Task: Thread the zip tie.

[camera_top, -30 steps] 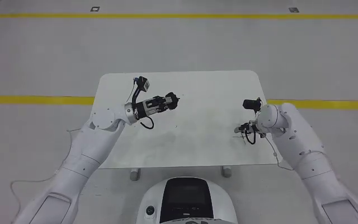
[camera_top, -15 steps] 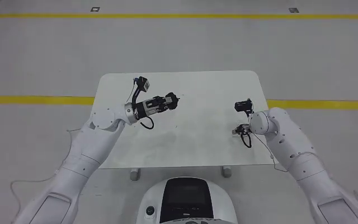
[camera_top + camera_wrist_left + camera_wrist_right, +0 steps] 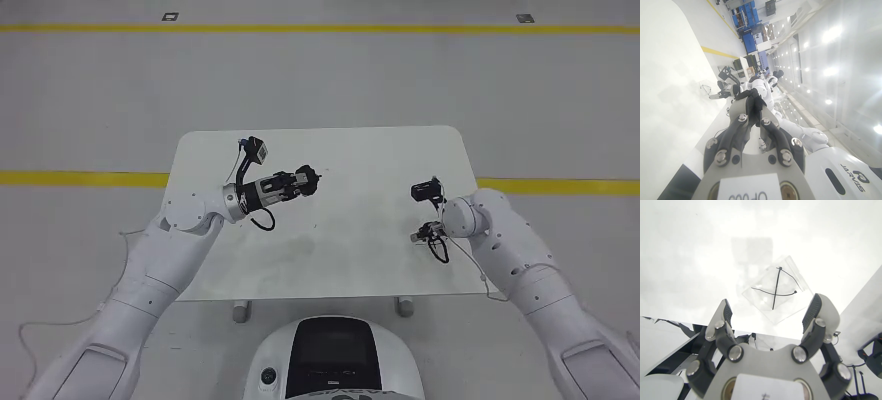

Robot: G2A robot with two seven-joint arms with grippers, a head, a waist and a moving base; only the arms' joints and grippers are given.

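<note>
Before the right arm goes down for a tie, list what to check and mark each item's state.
1. Right gripper open: ok.
2. Zip ties lie in the clear tray ahead of it: ok.
3. One tie lies free of the others: not ok, they cross.
4. Right gripper holds a tie: not ok, it holds nothing.
5. Left gripper free to take an end: not ok, it is shut on a black thing.
6. What that black thing is: cannot tell.
</note>
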